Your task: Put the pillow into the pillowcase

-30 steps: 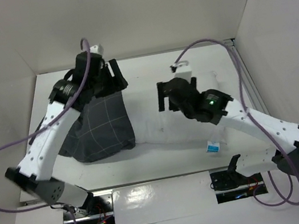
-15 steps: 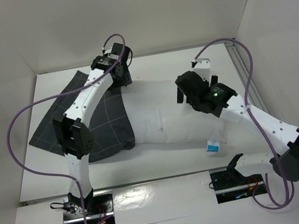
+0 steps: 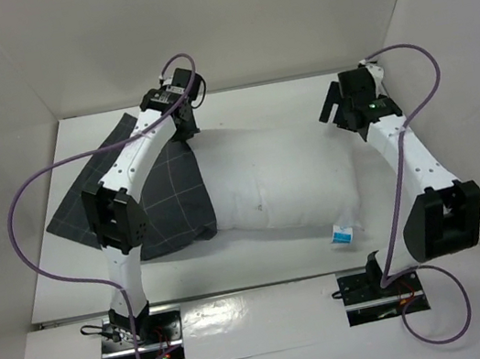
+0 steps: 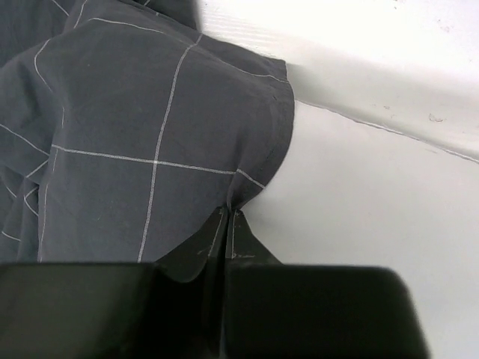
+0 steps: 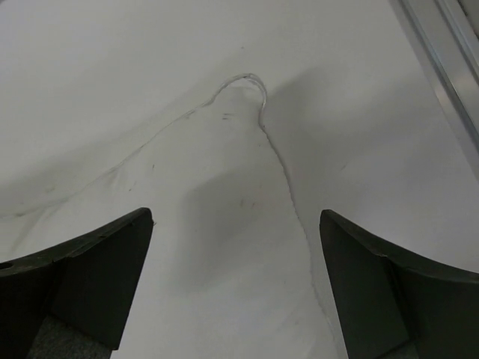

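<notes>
The white pillow (image 3: 286, 176) lies across the middle of the table, its blue-and-white tag (image 3: 343, 236) at the near right corner. The dark grey checked pillowcase (image 3: 156, 203) lies at its left end and overlaps it. My left gripper (image 3: 183, 122) is at the pillowcase's far edge. In the left wrist view the jaws are shut on a fold of the pillowcase (image 4: 150, 134) hem, left gripper (image 4: 230, 215). My right gripper (image 3: 343, 112) hovers at the pillow's far right corner. In the right wrist view it (image 5: 236, 224) stands open over the pillow (image 5: 224, 172), holding nothing.
White walls close in the table on three sides. A metal rail (image 5: 441, 45) runs along the right wall by the pillow's corner. Purple cables loop above both arms. The arm bases (image 3: 370, 285) sit at the near edge.
The left gripper has closed on the pillowcase hem at the far edge. The right arm swung right and back, from mid-pillow to the pillow's far right corner, and its jaws opened wider.
</notes>
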